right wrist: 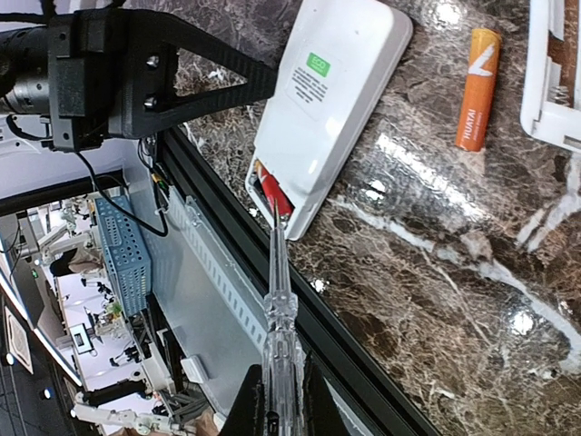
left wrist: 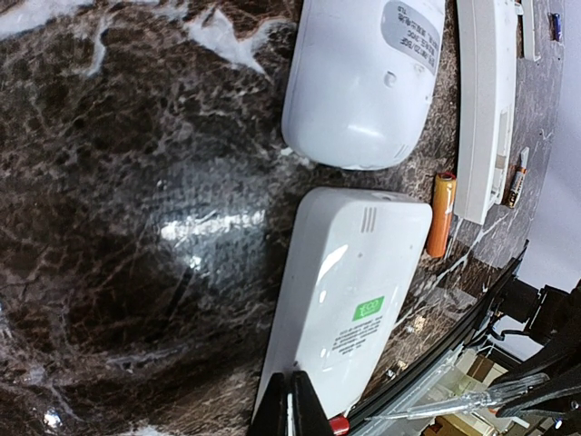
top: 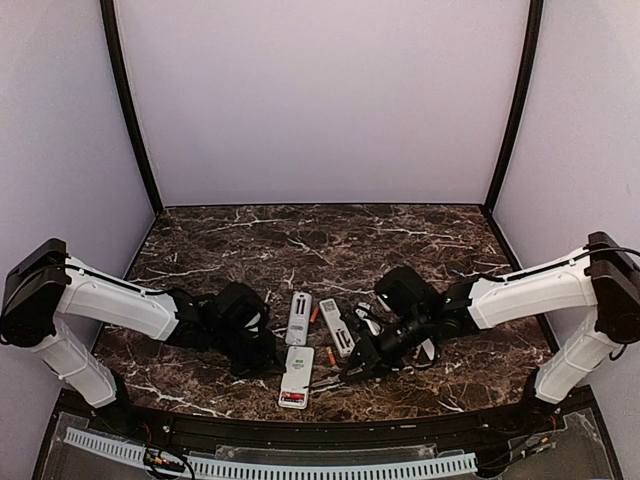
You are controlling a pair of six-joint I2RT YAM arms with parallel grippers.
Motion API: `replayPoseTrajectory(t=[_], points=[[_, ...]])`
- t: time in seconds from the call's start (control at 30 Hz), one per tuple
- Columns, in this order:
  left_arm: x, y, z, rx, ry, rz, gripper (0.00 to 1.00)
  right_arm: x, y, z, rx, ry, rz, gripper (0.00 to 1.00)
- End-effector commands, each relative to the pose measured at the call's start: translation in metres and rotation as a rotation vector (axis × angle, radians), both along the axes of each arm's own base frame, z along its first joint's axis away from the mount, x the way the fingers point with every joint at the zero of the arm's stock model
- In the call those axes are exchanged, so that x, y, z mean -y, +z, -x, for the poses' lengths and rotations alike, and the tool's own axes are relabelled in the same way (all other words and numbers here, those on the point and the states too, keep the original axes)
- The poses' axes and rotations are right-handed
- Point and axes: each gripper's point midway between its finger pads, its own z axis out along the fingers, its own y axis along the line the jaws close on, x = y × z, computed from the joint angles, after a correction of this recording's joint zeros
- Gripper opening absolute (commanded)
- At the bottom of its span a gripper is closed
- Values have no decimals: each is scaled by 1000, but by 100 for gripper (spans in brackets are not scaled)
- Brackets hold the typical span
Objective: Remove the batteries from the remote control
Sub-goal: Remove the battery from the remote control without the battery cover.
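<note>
On the desk (top: pixel 200 250), the remote (right wrist: pixel 327 100) at lower centre of the overhead view has a red battery (right wrist: pixel 273 194) left in its open end. Orange batteries (right wrist: pixel 477 88) lie loose by the other remotes (top: pixel 299 318). The right pincer (right wrist: pixel 277 389) is clamped on a clear stick (right wrist: pixel 277 272) aimed at that battery, and the left pincer (left wrist: pixel 290 401) is closed and empty at the remote's side.

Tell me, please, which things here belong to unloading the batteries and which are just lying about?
In use: green-sticker remote, red battery inside it, clear tool in right end effector.
Lying about: orange battery, plain white remote, opened remote.
</note>
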Motion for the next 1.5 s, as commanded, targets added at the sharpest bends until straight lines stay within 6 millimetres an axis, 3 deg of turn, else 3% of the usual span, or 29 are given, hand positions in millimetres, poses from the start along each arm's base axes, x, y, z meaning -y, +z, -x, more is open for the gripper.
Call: replayPoseTrajectory(t=[0.0,0.8,1.47], points=[[-10,-23,18,-48,-26,-70,4,-1,-2,-2,40,13,27,0],[-8,-22,18,-47,-30,-72,3,-9,-9,12,13,100,46,0],[-6,-21,17,-45,-36,-69,2,-42,5,5,-3,126,-73,0]])
